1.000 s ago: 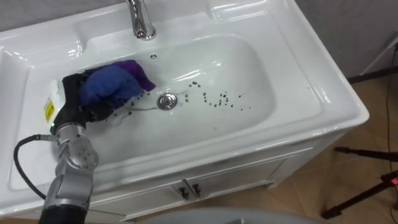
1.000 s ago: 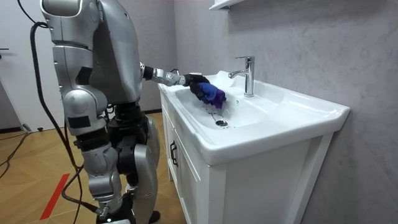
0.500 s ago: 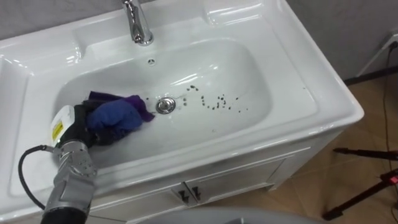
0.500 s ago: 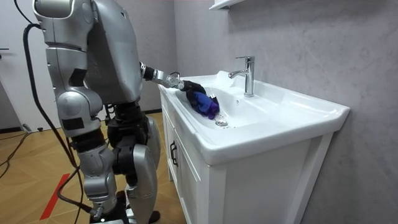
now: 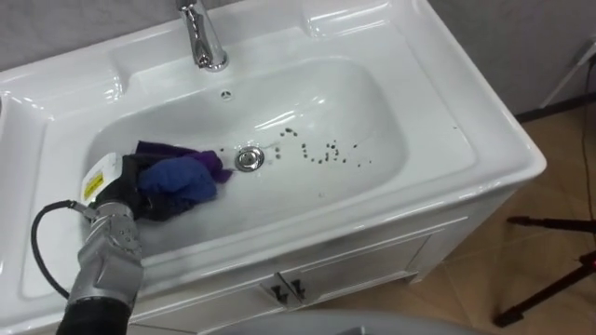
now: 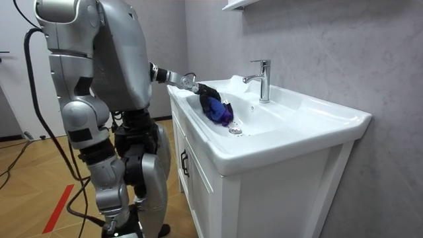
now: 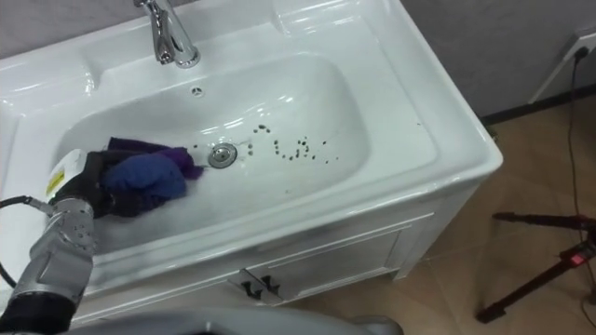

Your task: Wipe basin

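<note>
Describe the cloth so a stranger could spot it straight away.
Start at the white basin with the metal tap at its back. Inside the bowl, left of the drain, the left hand grips a bunched cloth. It is the one blue and purple thing there, unlike the small dark specks right of the drain.

No legible text, number or sign: the one printed item is a small yellow-and-white label (image 5: 93,182) on the back of the left hand (image 5: 130,193), which grips the blue cloth (image 5: 182,177) in the white basin (image 5: 372,121), and its dark marks are too small to read.
</note>
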Controlling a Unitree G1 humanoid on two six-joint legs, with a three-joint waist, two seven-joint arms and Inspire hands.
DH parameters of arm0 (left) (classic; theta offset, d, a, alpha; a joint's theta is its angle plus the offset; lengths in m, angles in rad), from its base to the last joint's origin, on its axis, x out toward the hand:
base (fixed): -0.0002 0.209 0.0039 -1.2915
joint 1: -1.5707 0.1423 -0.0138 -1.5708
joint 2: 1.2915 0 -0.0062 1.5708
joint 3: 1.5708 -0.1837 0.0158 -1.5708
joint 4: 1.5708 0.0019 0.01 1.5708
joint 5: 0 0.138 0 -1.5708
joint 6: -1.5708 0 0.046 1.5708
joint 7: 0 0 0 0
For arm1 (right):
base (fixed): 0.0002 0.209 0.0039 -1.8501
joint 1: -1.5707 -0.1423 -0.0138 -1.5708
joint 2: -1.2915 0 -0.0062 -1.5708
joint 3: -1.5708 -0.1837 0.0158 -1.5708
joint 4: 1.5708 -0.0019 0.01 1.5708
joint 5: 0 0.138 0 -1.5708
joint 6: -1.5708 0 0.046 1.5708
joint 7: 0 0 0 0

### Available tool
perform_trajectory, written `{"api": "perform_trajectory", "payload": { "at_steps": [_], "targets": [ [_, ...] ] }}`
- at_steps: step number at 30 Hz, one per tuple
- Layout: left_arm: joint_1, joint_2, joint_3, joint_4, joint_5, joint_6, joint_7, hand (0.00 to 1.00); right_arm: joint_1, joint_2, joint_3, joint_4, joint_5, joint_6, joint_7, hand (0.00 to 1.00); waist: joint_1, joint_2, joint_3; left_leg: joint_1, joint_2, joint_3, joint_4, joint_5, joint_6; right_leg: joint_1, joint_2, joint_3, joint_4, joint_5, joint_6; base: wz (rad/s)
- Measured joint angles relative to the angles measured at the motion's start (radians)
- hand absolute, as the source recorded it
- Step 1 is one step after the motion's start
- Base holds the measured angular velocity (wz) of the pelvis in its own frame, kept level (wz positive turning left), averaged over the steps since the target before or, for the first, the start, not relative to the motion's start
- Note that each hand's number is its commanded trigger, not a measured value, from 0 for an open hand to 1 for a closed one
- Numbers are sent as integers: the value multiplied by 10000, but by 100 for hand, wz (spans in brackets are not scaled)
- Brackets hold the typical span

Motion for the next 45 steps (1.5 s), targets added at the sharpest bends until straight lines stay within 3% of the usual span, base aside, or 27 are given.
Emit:
{"api": "perform_trajectory", "payload": {
  "at_steps": [8,12,22,25,31,33,37,43,45],
  "targets": [
    [-43,25,-38,-352,1334,260,-664,100,-40,-26,0,-111,103,-15,-77,0,-210,-13,61,-49,-8,-48,-4,0,0,-19,-12,-35,-28,0,1,3],
    [-265,30,-191,-342,1425,466,-1071,100,6,-25,5,-82,171,-28,-207,0,-253,23,82,-50,-9,-20,-3,0,0,-56,-9,55,-16,0,1,-1],
    [-399,47,-277,-162,1416,457,-1583,100,-6,-26,19,-60,228,-125,-152,0,-482,50,90,-149,-1,153,-12,0,0,-251,-6,243,54,-2,4,-6],
    [-482,48,-448,-85,1414,346,-1634,100,2,-27,23,-57,297,-304,-156,0,-508,38,98,-137,4,153,-25,0,0,-293,-2,273,143,-2,5,-2],
    [-644,9,-698,-23,1338,247,-1621,100,77,-20,19,-47,955,-422,-380,0,-601,-117,180,-154,-4,224,-27,-1,0,-274,-19,244,150,-7,15,0],
    [-650,-14,-777,36,1348,235,-1530,100,66,3,9,-40,955,-422,-401,0,-783,-193,184,-126,-12,225,-14,0,0,-268,-20,269,137,-18,32,2],
    [-666,-29,-1050,252,1377,202,-1180,100,90,29,20,26,961,-410,-418,0,-878,-223,179,-46,-14,308,-24,0,0,-269,-25,329,139,-19,38,-6],
    [-808,-314,-1309,744,948,200,-392,100,180,88,49,160,891,-95,-625,0,-1047,-281,153,-5,-14,451,-27,0,0,-285,-39,342,166,-32,53,-3],
    [-974,-384,-1367,967,810,182,-224,100,211,138,49,162,876,27,-622,0,-1062,-359,106,1,-11,473,-29,0,0,-285,-32,346,171,-31,53,0]
  ]
}}
